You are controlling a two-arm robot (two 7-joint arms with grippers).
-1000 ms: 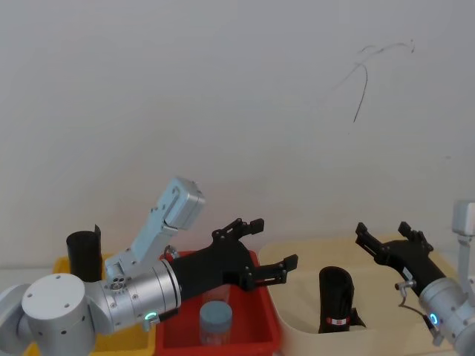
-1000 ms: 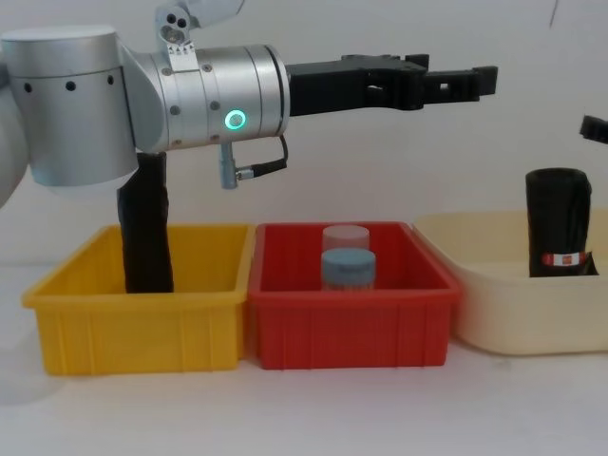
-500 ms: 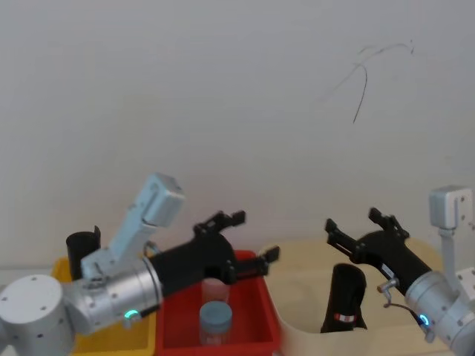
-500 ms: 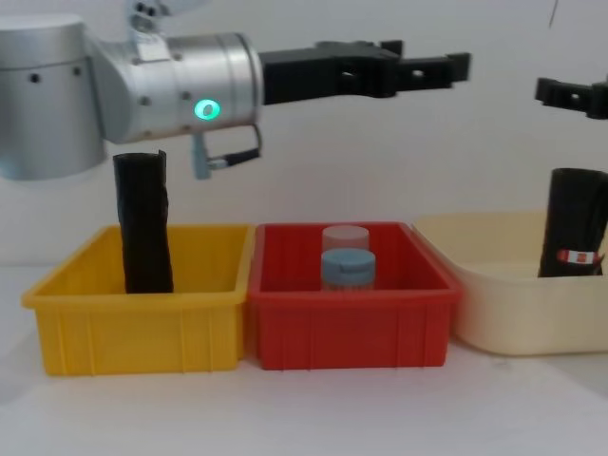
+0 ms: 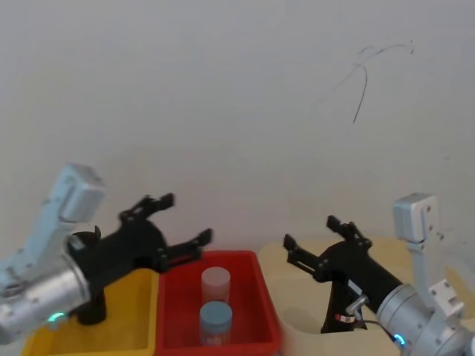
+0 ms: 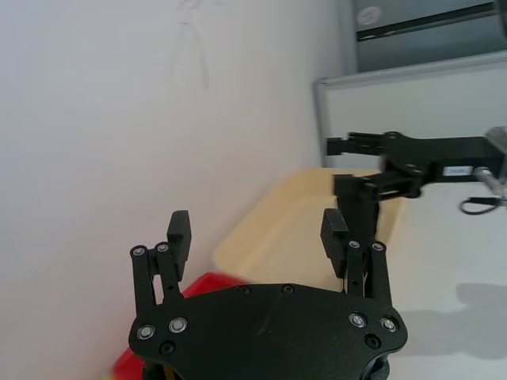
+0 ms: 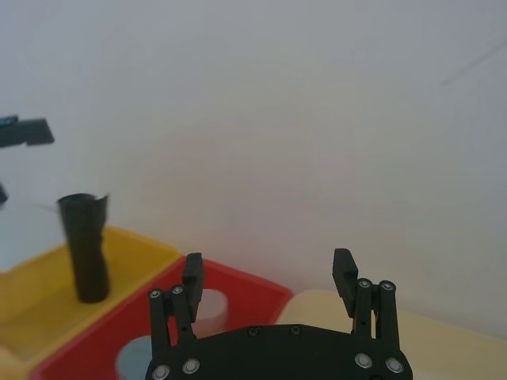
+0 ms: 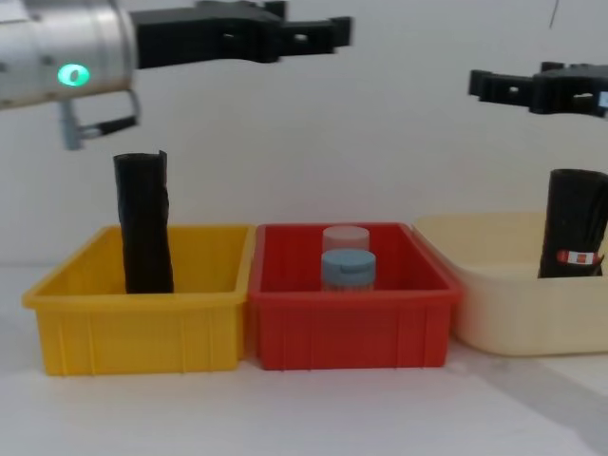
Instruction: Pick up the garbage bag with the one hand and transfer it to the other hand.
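Note:
The garbage bag (image 5: 338, 305) (image 8: 574, 220), a black crinkled roll with a red-and-white label low down, stands upright in the cream tub (image 5: 297, 297) (image 8: 503, 304) on the right. My right gripper (image 5: 308, 231) (image 8: 478, 84) (image 7: 268, 273) hangs open above and a little left of the bag, apart from it. My left gripper (image 5: 184, 219) (image 8: 342, 27) (image 6: 255, 233), on the silver arm with the green ring, is open and empty, high over the seam between the yellow bin and the red bin.
A second black roll (image 8: 144, 223) (image 7: 85, 249) without a label stands in the yellow bin (image 8: 133, 328). The red bin (image 8: 351, 328) (image 5: 223, 348) holds two capped jars (image 8: 347, 261). A white wall lies close behind the bins.
My left arm has swung back to the left, from over the red bin toward the yellow one. My right gripper has moved left over the cream tub, above the bag.

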